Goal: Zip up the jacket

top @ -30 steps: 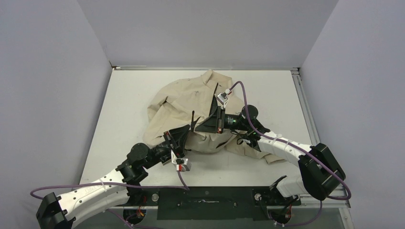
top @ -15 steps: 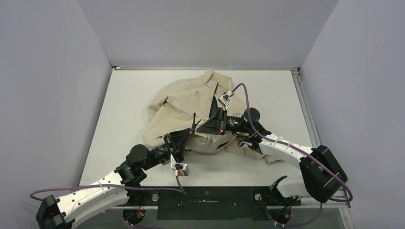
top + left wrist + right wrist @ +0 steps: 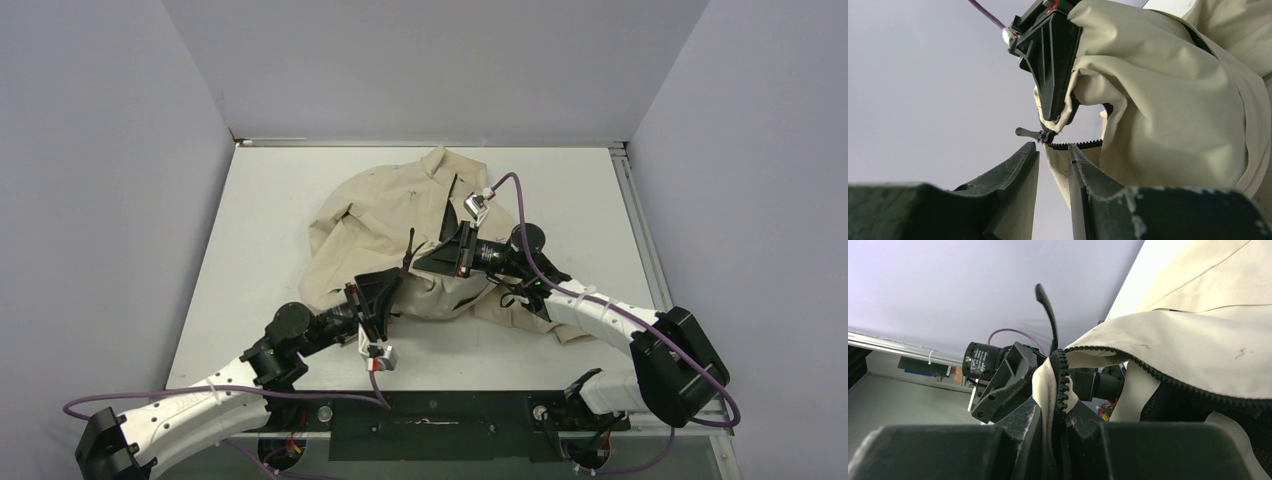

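Top camera shows the jacket [image 3: 385, 205] bunched up in the middle of the frame on the table [image 3: 265, 200]. The right gripper [image 3: 1050, 414] pinches its zipper edge tight. The left gripper [image 3: 1053, 152] is a little open, with cloth hanging loose in the gap.

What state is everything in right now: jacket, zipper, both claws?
jacket, crumpled, front open, black lining showing.
zipper, undone along the visible length, its edge lifted.
zipper pull, sticking out, ungripped.
left claw, open, close to the zipper pull.
right claw, shut on the jacket's zipper edge.
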Action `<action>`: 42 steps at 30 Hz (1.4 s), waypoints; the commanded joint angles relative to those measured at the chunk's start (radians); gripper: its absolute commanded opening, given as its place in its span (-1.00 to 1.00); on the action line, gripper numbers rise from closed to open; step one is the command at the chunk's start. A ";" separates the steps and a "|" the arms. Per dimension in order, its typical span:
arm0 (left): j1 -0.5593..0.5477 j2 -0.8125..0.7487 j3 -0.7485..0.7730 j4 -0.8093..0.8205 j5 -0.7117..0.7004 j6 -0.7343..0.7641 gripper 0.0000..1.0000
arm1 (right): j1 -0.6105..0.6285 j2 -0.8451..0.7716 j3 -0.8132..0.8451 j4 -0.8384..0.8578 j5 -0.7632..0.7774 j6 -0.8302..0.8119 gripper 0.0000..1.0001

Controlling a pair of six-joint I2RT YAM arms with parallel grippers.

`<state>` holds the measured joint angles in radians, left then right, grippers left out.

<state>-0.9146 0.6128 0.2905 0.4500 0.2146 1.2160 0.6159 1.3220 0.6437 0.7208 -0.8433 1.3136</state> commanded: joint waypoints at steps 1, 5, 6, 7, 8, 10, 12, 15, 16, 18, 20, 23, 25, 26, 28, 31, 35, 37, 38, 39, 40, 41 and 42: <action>0.003 0.010 0.012 0.041 0.014 0.000 -0.47 | 0.003 -0.030 0.053 0.030 0.029 -0.022 -0.89; 0.005 0.027 0.013 0.039 0.011 0.024 -0.44 | 0.009 -0.026 0.055 0.032 0.023 -0.024 -0.89; 0.006 0.032 0.014 0.046 0.008 0.029 -0.42 | 0.011 -0.023 0.057 0.032 0.021 -0.025 -0.89; 0.006 0.040 0.016 0.055 0.002 0.029 -0.39 | 0.014 -0.021 0.057 0.032 0.018 -0.026 -0.89; 0.008 0.047 0.020 0.067 -0.008 0.031 -0.38 | 0.016 -0.020 0.057 0.034 0.016 -0.028 -0.89; 0.009 0.067 0.027 0.090 -0.027 0.041 -0.37 | 0.018 -0.018 0.057 0.034 0.009 -0.029 -0.89; 0.014 0.079 0.032 0.110 -0.037 0.046 -0.35 | 0.019 -0.016 0.060 0.034 0.005 -0.031 -0.89; 0.018 0.087 0.038 0.122 -0.041 0.049 -0.29 | 0.023 -0.014 0.064 0.035 0.000 -0.033 -0.89; 0.018 0.089 0.037 0.126 -0.044 0.052 -0.28 | 0.024 -0.013 0.066 0.033 -0.002 -0.033 -0.89; 0.020 0.095 0.034 0.144 -0.053 0.058 -0.29 | 0.027 -0.013 0.065 0.029 -0.003 -0.038 -0.89; 0.023 0.097 0.032 0.151 -0.060 0.063 -0.28 | 0.027 -0.018 0.065 0.019 -0.006 -0.044 -0.89; 0.026 0.095 0.033 0.153 -0.063 0.060 -0.19 | 0.028 -0.020 0.065 0.009 -0.010 -0.050 -0.89; 0.026 0.092 0.033 0.156 -0.059 0.059 -0.08 | 0.029 -0.017 0.069 0.001 -0.013 -0.056 -0.89; 0.026 0.090 0.035 0.156 -0.055 0.059 -0.06 | 0.029 -0.015 0.070 0.000 -0.015 -0.057 -0.89; 0.026 0.088 0.040 0.145 -0.049 0.053 -0.06 | 0.030 -0.011 0.075 0.000 -0.016 -0.057 -0.89; 0.025 0.084 0.040 0.134 -0.032 0.045 -0.20 | 0.034 -0.004 0.079 0.000 -0.016 -0.062 -0.89; 0.026 0.074 0.041 0.109 0.017 0.029 -0.76 | 0.036 -0.001 0.076 -0.003 -0.017 -0.070 -0.89; 0.026 0.071 0.041 0.101 0.044 0.027 -0.95 | 0.032 -0.007 0.076 -0.024 -0.015 -0.086 -0.89; 0.025 0.067 0.044 0.097 0.052 0.019 -0.99 | 0.029 -0.006 0.074 -0.028 -0.013 -0.087 -0.89; 0.025 0.059 0.047 0.080 0.062 0.012 -1.00 | 0.026 -0.005 0.070 -0.018 -0.013 -0.082 -0.89; 0.024 0.049 0.053 0.060 0.070 0.002 -1.00 | 0.024 0.000 0.069 -0.013 -0.011 -0.076 -0.89; 0.023 0.040 0.051 0.046 0.074 -0.002 -1.00 | 0.021 0.005 0.070 -0.012 -0.013 -0.072 -0.89; 0.023 0.029 0.045 0.044 0.074 -0.002 -1.00 | 0.015 0.010 0.073 -0.011 -0.015 -0.070 -0.89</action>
<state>-0.8902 0.6815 0.2916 0.5117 0.2230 1.2503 0.6422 1.3224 0.6750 0.6678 -0.8543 1.2484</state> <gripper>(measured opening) 0.014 0.087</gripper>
